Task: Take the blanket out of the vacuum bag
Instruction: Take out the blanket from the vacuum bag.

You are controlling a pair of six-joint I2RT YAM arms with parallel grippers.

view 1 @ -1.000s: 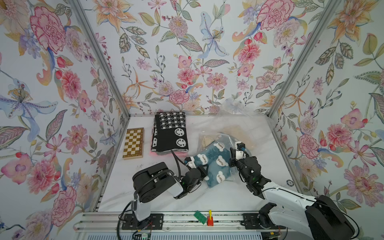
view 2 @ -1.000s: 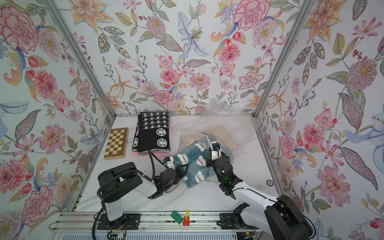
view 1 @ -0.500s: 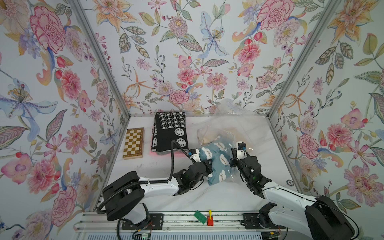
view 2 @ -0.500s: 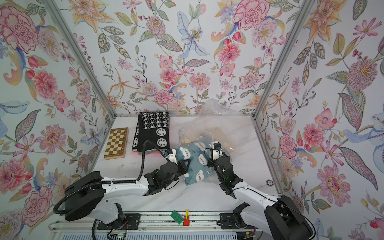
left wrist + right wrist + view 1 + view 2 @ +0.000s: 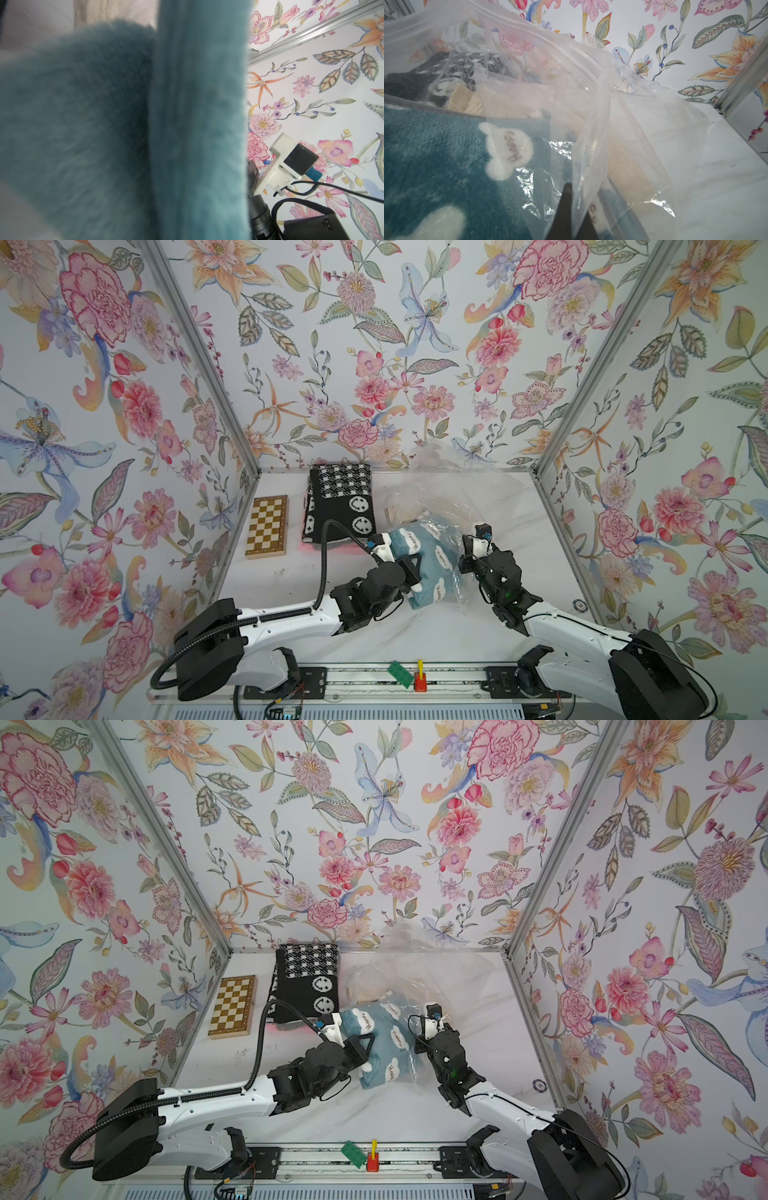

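Observation:
A teal blanket [image 5: 432, 560] [image 5: 386, 1036] with white clouds lies half out of the clear, crinkly vacuum bag [image 5: 453, 497] [image 5: 419, 969] at the middle right of the table. My left gripper [image 5: 410, 570] [image 5: 362, 1048] is shut on the blanket's near left edge. In the left wrist view teal fleece [image 5: 124, 124] fills most of the picture and hides the jaws. My right gripper [image 5: 463, 565] [image 5: 417, 1046] is shut on the bag's film at its mouth; its dark fingertips [image 5: 565, 207] pinch a fold of plastic [image 5: 591, 108] beside the blanket [image 5: 436, 155].
A folded black-and-white blanket [image 5: 340, 502] lies at the back, a chessboard [image 5: 266, 526] to its left. Something beige [image 5: 623, 170] sits deeper in the bag. A green piece [image 5: 401, 673] and a red-yellow piece [image 5: 419, 676] rest on the front rail. Flowered walls close three sides.
My left arm has stretched out from its base, carrying the gripper and the blanket's edge a little toward the back. The bag film has shifted. The right gripper has barely moved.

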